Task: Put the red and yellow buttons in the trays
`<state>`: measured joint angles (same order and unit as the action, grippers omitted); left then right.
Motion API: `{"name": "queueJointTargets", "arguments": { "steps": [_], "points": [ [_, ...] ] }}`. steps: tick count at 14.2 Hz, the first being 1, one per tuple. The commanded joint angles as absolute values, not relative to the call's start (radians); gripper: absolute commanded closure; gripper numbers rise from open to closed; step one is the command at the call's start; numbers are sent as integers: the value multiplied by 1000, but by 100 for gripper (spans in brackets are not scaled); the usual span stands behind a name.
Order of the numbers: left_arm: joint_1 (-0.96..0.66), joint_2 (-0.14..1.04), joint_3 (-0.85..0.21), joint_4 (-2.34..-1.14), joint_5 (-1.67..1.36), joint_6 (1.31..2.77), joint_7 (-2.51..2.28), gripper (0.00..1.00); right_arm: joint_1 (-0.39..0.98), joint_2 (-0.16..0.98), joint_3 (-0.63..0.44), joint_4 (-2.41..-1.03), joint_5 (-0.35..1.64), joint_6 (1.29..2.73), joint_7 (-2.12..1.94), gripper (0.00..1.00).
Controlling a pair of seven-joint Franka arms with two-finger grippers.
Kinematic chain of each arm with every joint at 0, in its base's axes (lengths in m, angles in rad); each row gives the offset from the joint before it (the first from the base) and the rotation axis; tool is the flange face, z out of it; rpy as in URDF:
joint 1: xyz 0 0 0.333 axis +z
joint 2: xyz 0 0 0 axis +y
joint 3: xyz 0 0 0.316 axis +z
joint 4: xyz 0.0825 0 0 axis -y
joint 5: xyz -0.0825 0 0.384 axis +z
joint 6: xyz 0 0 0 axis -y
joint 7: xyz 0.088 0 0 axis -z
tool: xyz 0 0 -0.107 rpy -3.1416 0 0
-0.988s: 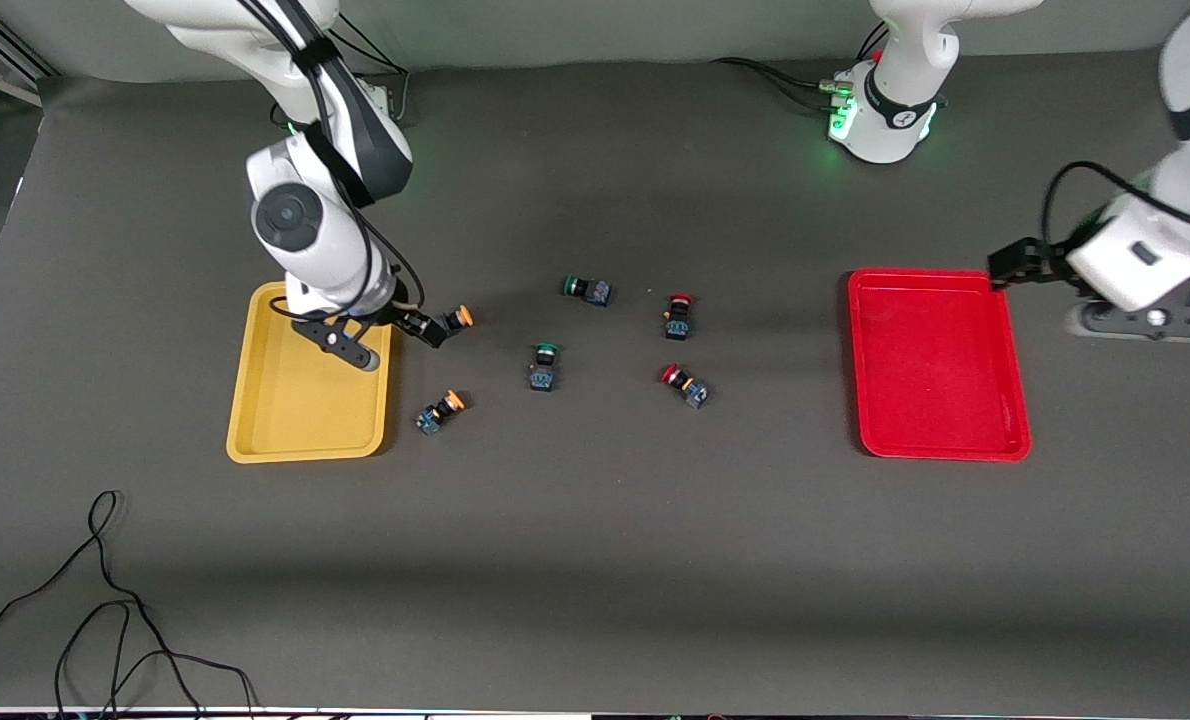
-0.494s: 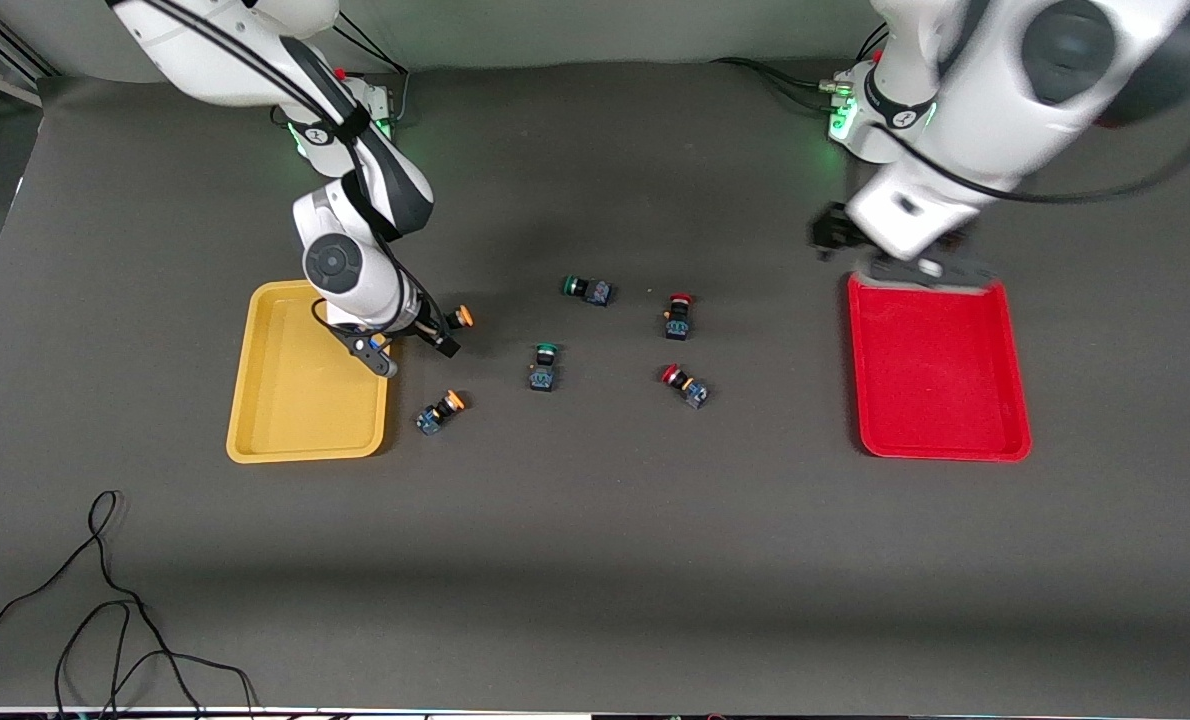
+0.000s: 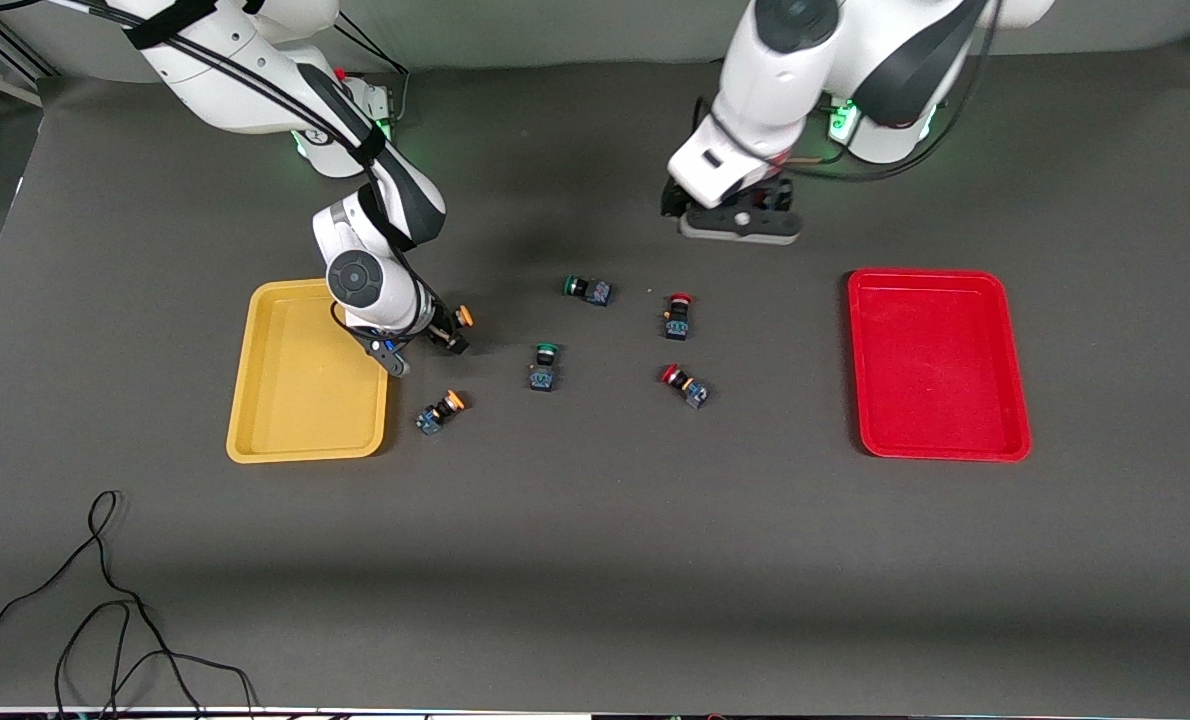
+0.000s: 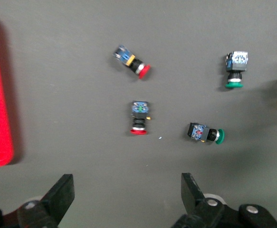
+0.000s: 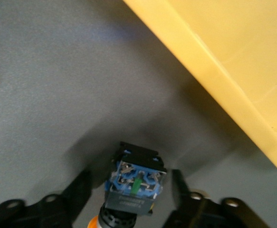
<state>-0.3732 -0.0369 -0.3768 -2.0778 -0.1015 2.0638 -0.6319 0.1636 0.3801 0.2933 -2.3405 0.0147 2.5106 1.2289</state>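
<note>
Two trays: shallow yellow plastic tray point(image 3: 307, 375) at the right arm's end; shallow red plastic tray point(image 3: 938, 362) at the left arm's end.
Right gripper point(image 3: 433, 340): beside the yellow tray, fingers spread astride an orange-capped dark push-button switch point(image 5: 135, 186), apparently not clamping it.
Second orange-capped switch point(image 3: 440, 410): nearer the camera.
Red-capped switches point(image 3: 677, 315), point(image 3: 686, 384): mid-table, outside the red tray.
Left gripper point(image 4: 127, 200): fingers wide apart, empty, above the table.
</note>
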Motion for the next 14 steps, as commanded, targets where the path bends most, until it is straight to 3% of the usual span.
{"name": "queueJointTargets", "arguments": {
  "steps": [1, 4, 7, 11, 12, 13, 14],
  "points": [
    [-445, 33, -360, -2199, -54, 2260, -718, 0, 170, 354, 295, -2332, 21, 2458, 1259, 99],
    [-465, 207, -360, -2215, 78, 2423, -819, 0, 166, 299, 293, -2327, 23, 2404, 1246, 100],
    [-465, 357, -357, -2212, 178, 2554, -877, 0, 140, 183, 278, -2278, 25, 2197, 1175, 100],
    [-465, 436, -351, -2197, 204, 2603, -879, 0, 132, 143, 103, -2310, 15, 2167, 949, 100],
    [-465, 440, -351, -2192, 204, 2603, -879, 4, 132, 146, 47, -2322, 15, 2186, 861, 100],
    [-465, 452, -351, -2188, 204, 2603, -879, 17, 132, 149, -9, -2345, 14, 2213, 785, 100],
    [-463, 463, -348, -2180, 204, 2602, -880, 42, 133, 158, -47, -2367, 15, 2255, 729, 100]
  ]
}}
